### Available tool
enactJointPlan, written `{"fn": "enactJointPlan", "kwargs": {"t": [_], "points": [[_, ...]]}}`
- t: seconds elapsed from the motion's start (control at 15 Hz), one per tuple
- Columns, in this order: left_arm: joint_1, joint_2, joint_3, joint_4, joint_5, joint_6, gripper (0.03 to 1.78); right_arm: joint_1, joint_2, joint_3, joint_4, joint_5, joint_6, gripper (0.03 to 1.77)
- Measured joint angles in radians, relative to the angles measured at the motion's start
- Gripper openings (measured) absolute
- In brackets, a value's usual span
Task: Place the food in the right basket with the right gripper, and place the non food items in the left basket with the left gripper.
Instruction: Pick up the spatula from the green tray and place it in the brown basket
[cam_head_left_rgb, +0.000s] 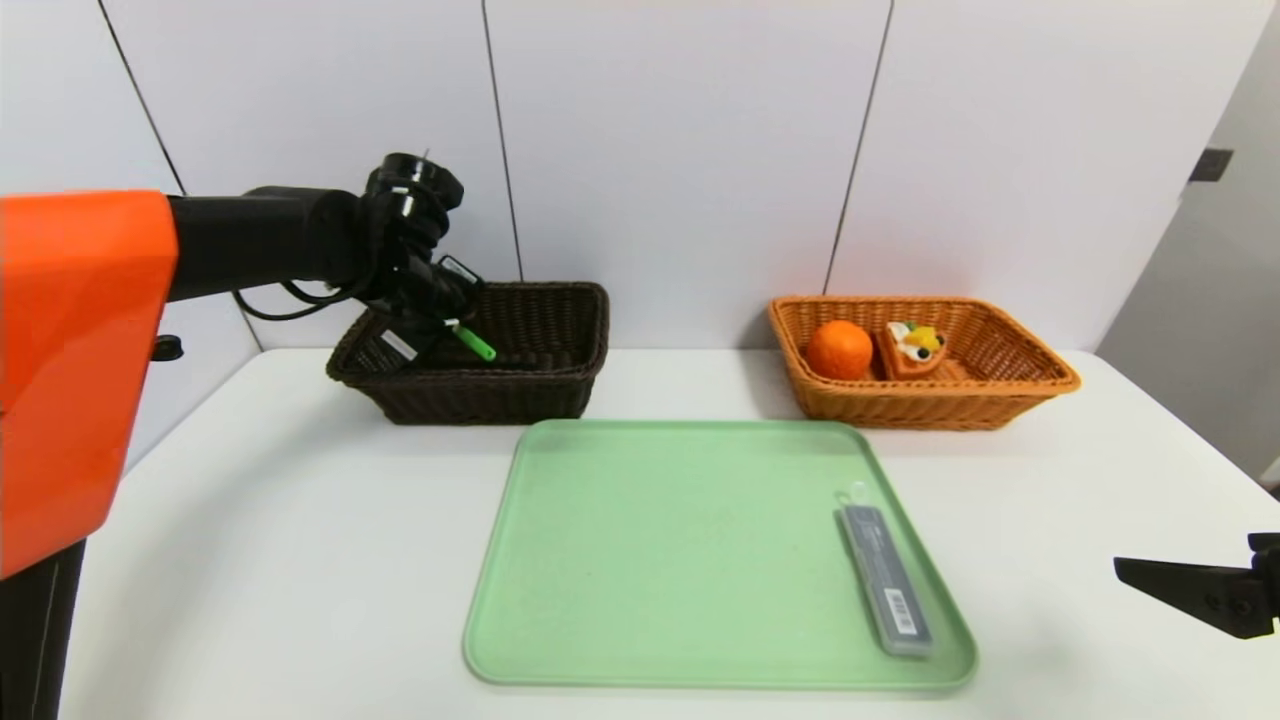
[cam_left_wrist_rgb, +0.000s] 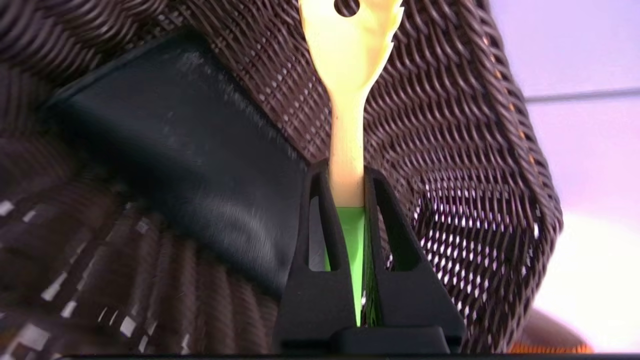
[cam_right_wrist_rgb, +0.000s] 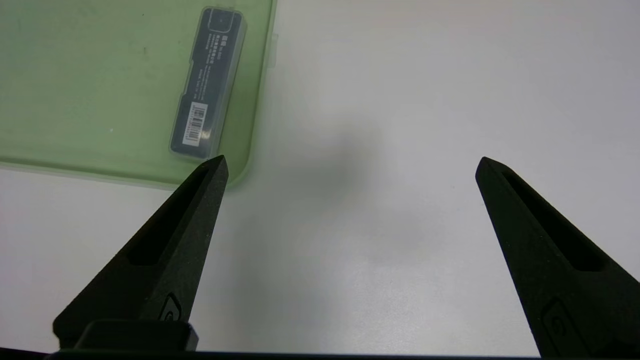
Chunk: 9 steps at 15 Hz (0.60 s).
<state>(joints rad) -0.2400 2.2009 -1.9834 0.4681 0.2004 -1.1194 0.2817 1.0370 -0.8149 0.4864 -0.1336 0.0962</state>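
My left gripper (cam_head_left_rgb: 440, 318) hangs over the dark brown left basket (cam_head_left_rgb: 520, 395), shut on a thin tool with a green handle (cam_head_left_rgb: 478, 345) and a pale yellow notched end (cam_left_wrist_rgb: 347, 100). The tool is pinched between the fingertips of that gripper (cam_left_wrist_rgb: 345, 172) and points into the basket (cam_left_wrist_rgb: 450, 125). A flat black item (cam_left_wrist_rgb: 175, 160) lies inside this basket. The orange right basket (cam_head_left_rgb: 1000, 400) holds an orange (cam_head_left_rgb: 840, 350) and a toy cake slice (cam_head_left_rgb: 915, 348). A grey flat case with a barcode (cam_head_left_rgb: 885, 580) (cam_right_wrist_rgb: 207, 85) lies on the green tray (cam_head_left_rgb: 650, 560). My right gripper (cam_right_wrist_rgb: 350, 162) stands open and empty.
The right gripper (cam_head_left_rgb: 1200, 595) sits low over the white table (cam_head_left_rgb: 1050, 520) at the front right, just beyond the tray's corner (cam_right_wrist_rgb: 240, 170). Both baskets stand at the back, against a white panelled wall.
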Motion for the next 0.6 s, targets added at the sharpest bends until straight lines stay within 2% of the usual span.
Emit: {"fn": "enactJointPlan", "kwargs": {"t": [0.2, 0.47, 0.6], "points": [[0.001, 0.023, 0.0, -0.019, 0.0, -0.006, 0.13, 0.0, 0.0, 0.017, 0.0, 0.003, 0.0, 1.71], [0.0, 0.034, -0.001, -0.021, 0.0, -0.008, 0.72, 0.0, 0.001, 0.027, -0.001, 0.005, 0.0, 1.71], [0.001, 0.032, 0.0, -0.017, 0.001, -0.008, 0.95, 0.0, 0.002, 0.027, -0.002, 0.005, 0.001, 1.71]]}}
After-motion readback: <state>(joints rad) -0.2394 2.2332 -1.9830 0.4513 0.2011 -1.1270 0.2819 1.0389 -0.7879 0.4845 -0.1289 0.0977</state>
